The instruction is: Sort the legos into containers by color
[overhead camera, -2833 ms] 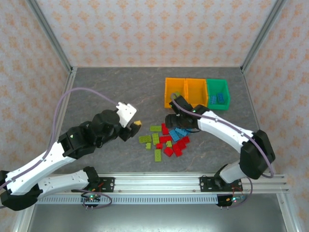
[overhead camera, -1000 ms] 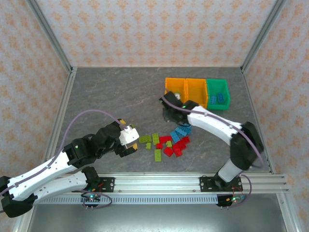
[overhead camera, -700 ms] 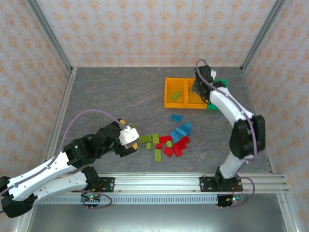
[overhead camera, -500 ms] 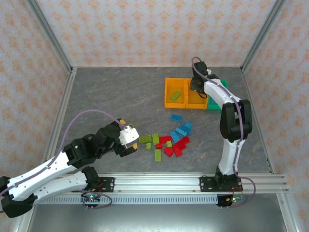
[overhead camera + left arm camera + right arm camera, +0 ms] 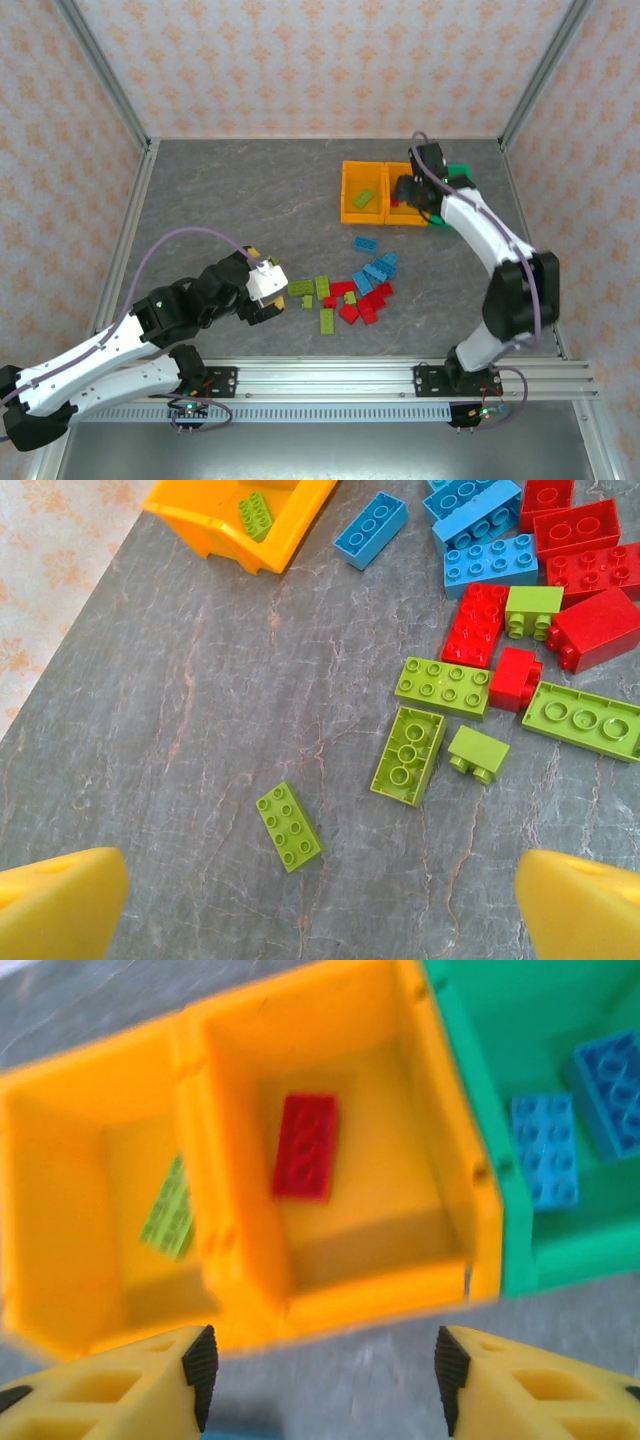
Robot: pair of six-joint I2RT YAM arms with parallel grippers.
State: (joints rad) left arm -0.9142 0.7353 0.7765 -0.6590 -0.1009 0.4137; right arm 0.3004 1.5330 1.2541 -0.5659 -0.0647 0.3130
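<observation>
Right fingers (image 5: 110, 1390) gape above orange bin (image 5: 447, 1140); red lego (image 5: 305, 1147) inside (loose).

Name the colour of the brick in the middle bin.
Red. The brick shows best in the right wrist view.

Viewed from the left end effector (image 5: 318, 912), whose yellow fingertips (image 5: 58, 904) stand wide apart at the lower corners, a lone lime green brick (image 5: 288, 826) lies on the grey marbled bench (image 5: 180, 710). Red, blue and green legos (image 5: 500, 610) cluster at right. An orange bin (image 5: 215, 525) at the top edge holds a green brick (image 5: 256, 512).
</observation>
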